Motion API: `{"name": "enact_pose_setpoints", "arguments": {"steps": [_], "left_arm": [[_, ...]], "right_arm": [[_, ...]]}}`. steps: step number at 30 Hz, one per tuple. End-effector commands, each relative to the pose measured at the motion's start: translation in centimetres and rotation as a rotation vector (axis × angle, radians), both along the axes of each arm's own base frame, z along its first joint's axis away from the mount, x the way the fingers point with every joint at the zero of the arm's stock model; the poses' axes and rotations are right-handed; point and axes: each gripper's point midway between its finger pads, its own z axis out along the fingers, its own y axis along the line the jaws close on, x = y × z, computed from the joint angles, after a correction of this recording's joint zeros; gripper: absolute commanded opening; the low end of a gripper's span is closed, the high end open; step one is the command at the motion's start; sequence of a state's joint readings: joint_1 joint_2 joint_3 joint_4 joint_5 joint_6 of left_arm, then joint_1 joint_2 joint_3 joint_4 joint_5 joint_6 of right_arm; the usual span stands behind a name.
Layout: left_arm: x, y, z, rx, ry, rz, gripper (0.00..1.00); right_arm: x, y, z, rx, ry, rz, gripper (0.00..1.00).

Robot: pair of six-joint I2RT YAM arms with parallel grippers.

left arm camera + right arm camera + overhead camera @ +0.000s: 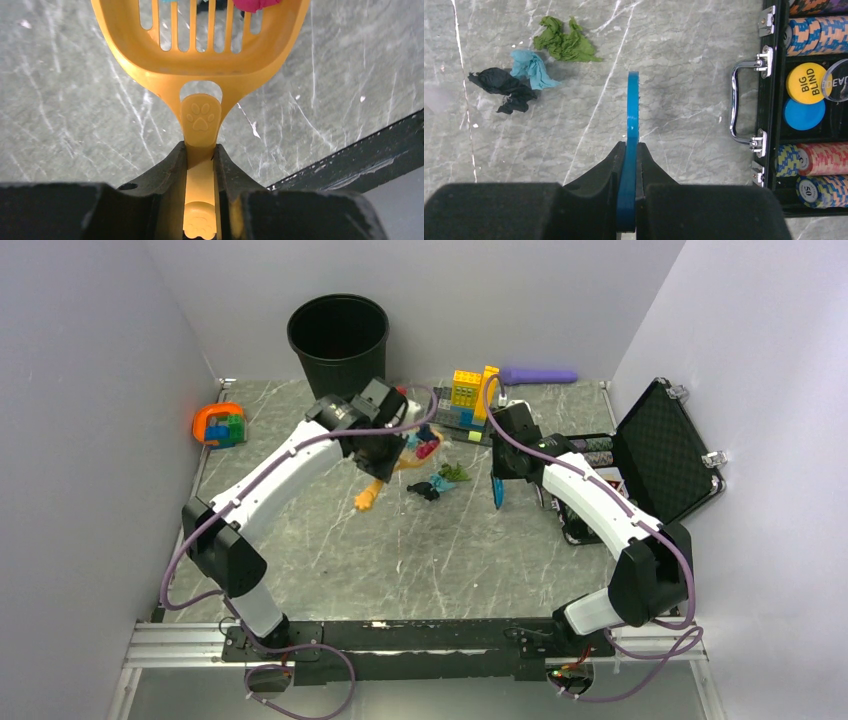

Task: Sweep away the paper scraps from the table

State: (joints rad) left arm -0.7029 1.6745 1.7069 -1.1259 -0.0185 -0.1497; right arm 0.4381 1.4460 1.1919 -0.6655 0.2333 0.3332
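Note:
My left gripper is shut on the handle of an orange slotted scoop, held above the table. A magenta scrap lies in the scoop head, and pink and blue scraps show there from above. My right gripper is shut on a flat blue sweeping tool, seen edge-on. Left of this tool, green, teal and black scraps lie loose on the marble; they also show in the top view.
A black bin stands at the back. A brick build on a dark baseplate and a purple object are behind the arms. An open poker chip case lies on the right. An orange holder with bricks sits far left.

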Motion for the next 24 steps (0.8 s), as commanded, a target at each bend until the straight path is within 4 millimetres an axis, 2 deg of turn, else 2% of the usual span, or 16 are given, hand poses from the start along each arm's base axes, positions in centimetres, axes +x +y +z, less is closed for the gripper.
{"name": "enact_pose_setpoints", "arguments": {"steps": [1, 9, 17, 24], "left_arm": [[2.0, 1.4, 3.1, -0.044, -0.036, 0.039, 0.0], [5.3, 4.6, 5.7, -0.156, -0.07, 0.169, 0.0], [8.7, 6.9, 7.5, -0.176, -0.148, 0.227, 0.0], [11.8, 8.0, 10.6, -0.317, -0.222, 0.269, 0.0]], "right_arm": [[0.7, -0.8, 1.8, -0.027, -0.042, -0.035, 0.0], [0.3, -1.2, 1.9, -0.048, -0.022, -0.025, 0.0], [0.1, -0.9, 2.1, -0.043, 0.006, -0.005, 0.0], [-0.6, -0.5, 1.8, -0.019, 0.035, 0.004, 0.0]]}}
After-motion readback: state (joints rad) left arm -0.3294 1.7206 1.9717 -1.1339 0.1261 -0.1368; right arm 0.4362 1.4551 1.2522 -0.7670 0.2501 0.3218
